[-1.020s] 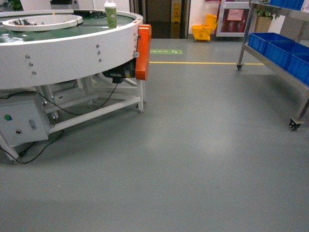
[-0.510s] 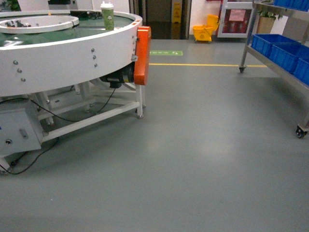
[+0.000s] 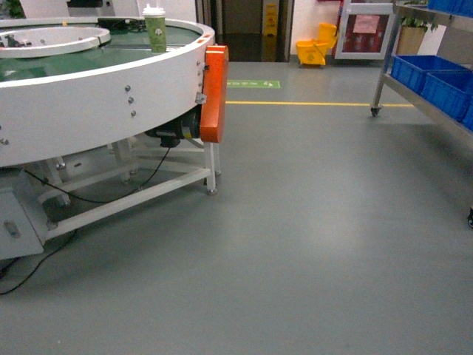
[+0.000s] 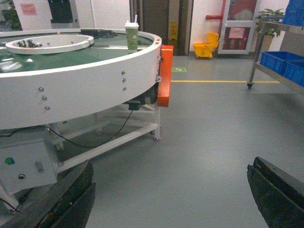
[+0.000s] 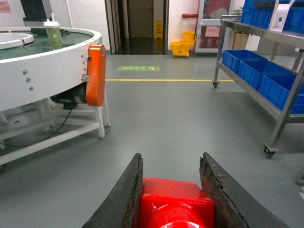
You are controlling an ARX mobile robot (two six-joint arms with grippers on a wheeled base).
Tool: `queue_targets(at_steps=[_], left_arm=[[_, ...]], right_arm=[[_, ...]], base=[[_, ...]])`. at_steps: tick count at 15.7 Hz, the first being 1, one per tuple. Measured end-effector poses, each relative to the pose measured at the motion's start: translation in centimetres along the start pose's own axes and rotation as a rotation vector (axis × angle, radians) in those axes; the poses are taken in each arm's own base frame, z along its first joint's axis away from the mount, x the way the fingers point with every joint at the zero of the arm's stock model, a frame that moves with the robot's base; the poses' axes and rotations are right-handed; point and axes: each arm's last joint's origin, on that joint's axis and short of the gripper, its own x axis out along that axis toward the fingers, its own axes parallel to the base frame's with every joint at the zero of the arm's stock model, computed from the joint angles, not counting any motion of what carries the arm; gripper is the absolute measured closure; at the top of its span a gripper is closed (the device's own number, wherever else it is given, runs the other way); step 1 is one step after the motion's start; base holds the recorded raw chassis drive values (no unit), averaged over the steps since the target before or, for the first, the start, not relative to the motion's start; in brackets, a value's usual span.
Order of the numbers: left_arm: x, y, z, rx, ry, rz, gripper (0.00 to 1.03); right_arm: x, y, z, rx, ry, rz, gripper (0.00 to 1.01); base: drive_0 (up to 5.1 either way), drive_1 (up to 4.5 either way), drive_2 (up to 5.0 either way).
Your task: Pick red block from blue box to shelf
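The round conveyor point(image 3: 96, 89) fills the upper left of your head view, white-walled with a green belt, an orange guard point(image 3: 214, 92) on its edge and a lidded cup point(image 3: 154, 29) standing on top. The shelf point(image 5: 266, 61) runs down the right edge of the right wrist view, steel posts on casters, dark blue crates point(image 5: 259, 71) on its lower tier; that is where you are headed, and it is still well apart from you across bare grey floor point(image 3: 310, 244). At the bottom centre of the right wrist view, your right gripper point(image 5: 175, 199) is clamped on the red block point(image 5: 176, 206), both dark fingers point(image 5: 129, 194) pressed to its side faces, which looks meant to keep it steady while the base travels. The block looks roughly cubic, so no long axis stands out; a rounded bulge, probably its stud, faces the camera. Your left gripper point(image 4: 168, 199) holds nothing, its fingers spread wide at the lower corners of the left wrist view. The blue box is nowhere in view.
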Motion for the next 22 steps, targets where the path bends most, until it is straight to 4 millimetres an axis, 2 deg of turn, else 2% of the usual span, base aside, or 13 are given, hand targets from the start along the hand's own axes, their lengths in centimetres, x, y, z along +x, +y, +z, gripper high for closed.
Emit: queue_targets(at_steps=[22], left_arm=[[0.00, 0.00, -0.01, 0.000, 0.002, 0.000, 0.05]], right_arm=[[0.00, 0.00, -0.01, 0.000, 0.002, 0.000, 0.72]], base=[[0.1, 4.42, -4.2]])
